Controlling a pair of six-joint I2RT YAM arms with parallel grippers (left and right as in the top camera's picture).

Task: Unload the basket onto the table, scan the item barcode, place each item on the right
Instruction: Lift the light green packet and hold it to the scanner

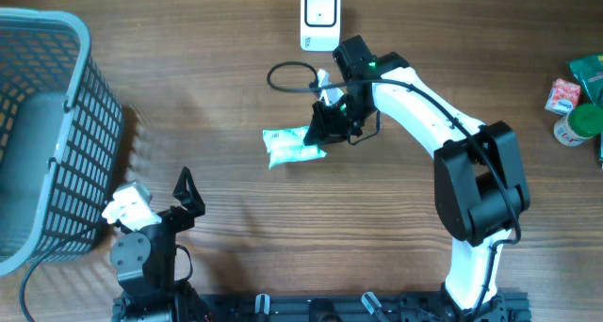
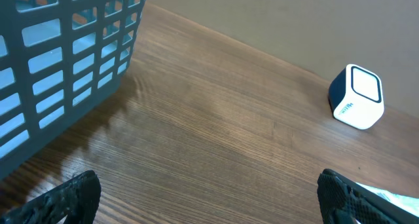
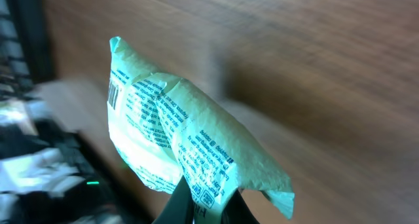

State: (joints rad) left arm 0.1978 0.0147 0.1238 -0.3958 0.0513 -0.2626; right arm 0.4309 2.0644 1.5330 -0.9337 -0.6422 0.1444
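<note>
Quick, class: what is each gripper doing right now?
Left gripper: open, holding nothing.
Right gripper: shut on the pale green packet.

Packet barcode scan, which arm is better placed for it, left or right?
Right. The right gripper is shut on the packet, close to the scanner. The left gripper hangs open and empty by the basket, far from both.

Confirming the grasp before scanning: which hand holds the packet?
The right hand, shut on the pale green packet; the left hand is open and empty.
</note>
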